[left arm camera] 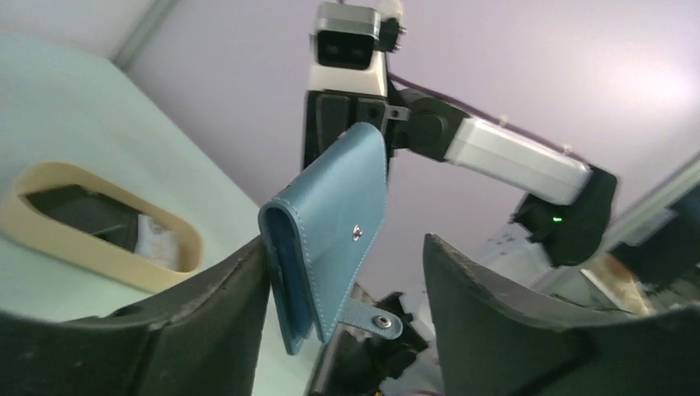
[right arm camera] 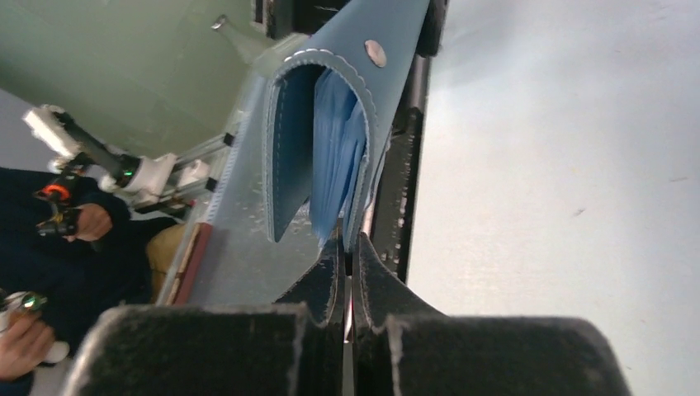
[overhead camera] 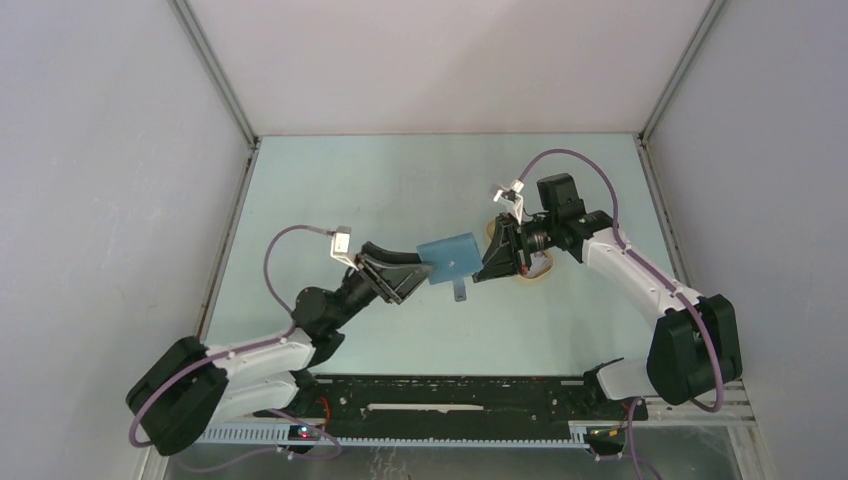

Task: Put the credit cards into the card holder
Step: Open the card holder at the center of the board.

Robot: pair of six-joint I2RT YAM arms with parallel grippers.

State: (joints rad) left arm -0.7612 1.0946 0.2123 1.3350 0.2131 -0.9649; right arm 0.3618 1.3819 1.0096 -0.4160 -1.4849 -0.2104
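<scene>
The teal-blue card holder (overhead camera: 450,257) hangs in the air between both arms, folded, its snap tab dangling below. My right gripper (right arm camera: 347,243) is shut on the edge of one flap of the card holder (right arm camera: 330,107). My left gripper (left arm camera: 345,247) is open around the card holder (left arm camera: 330,223), whose folded spine rests against the left finger (left arm camera: 239,280). In the left wrist view, credit cards lie in the beige tray (left arm camera: 99,256): a dark one (left arm camera: 82,210) and a whitish one (left arm camera: 157,243). From above, my left gripper (overhead camera: 405,275) and right gripper (overhead camera: 488,262) face each other.
The beige oval tray (overhead camera: 532,279) sits on the table under my right wrist, mostly hidden from above. Grey walls enclose the pale green table on the left, the back and the right.
</scene>
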